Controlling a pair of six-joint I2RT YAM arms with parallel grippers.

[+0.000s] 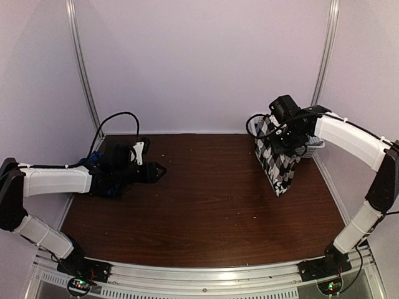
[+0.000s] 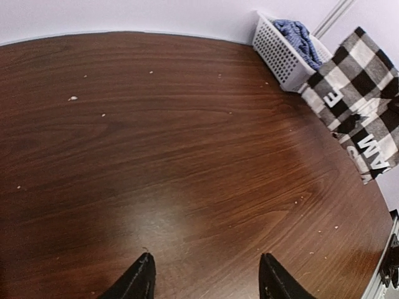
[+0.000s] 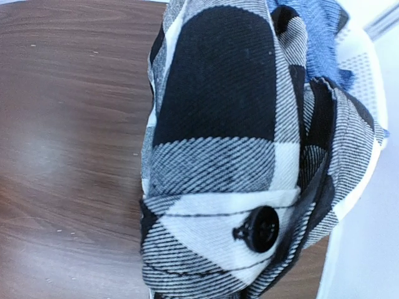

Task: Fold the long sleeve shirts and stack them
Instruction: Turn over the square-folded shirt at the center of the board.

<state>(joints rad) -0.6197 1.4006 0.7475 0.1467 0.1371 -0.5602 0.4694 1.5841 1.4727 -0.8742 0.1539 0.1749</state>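
Observation:
A long sleeve shirt with large black-and-white checks and white lettering point(image 1: 278, 163) hangs over the table at the right, with my right gripper point(image 1: 282, 132) shut on its top. In the right wrist view this checked shirt point(image 3: 218, 118) fills the middle of the frame and hides the fingers; a black button point(image 3: 262, 229) shows on it. From the left wrist the same shirt point(image 2: 361, 106) hangs at the far right. My left gripper point(image 2: 207, 274) is open and low over bare wood at the left point(image 1: 159, 171), with nothing between its fingers. A dark blue-black heap of cloth point(image 1: 112, 184) lies under the left arm.
A white perforated basket point(image 2: 277, 56) stands at the back right corner with blue cloth point(image 2: 298, 34) in it, just behind the hanging shirt. The brown wooden table point(image 1: 206, 199) is walled at the back and both sides. Small crumbs dot the wood.

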